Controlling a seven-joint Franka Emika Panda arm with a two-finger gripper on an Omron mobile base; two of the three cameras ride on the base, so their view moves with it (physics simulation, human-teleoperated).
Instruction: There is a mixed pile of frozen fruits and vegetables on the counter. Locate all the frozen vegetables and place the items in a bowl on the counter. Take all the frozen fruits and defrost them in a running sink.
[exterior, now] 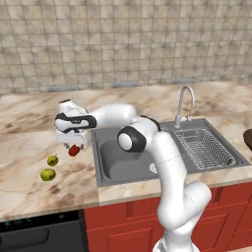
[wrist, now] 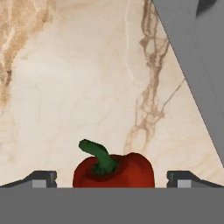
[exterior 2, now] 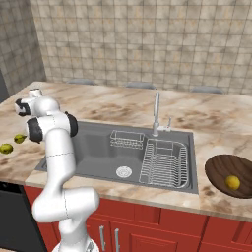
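The gripper [exterior: 75, 145] hangs over the counter [exterior: 29, 182] just left of the sink [exterior: 118, 162], jaws spread on either side of the red pepper [exterior: 74, 150] (green stem up), not closed; two yellow-green fruits [exterior: 48, 174] lie further left of the sink

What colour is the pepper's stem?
Dark green, on the red bell pepper; the hand view shows it best.

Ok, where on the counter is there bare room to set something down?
Free: the counter left of the two green fruits, and the strip behind the sink along the wall. Crowded: around the red pepper between the hand fingers, and the bowl holding the yellow item.
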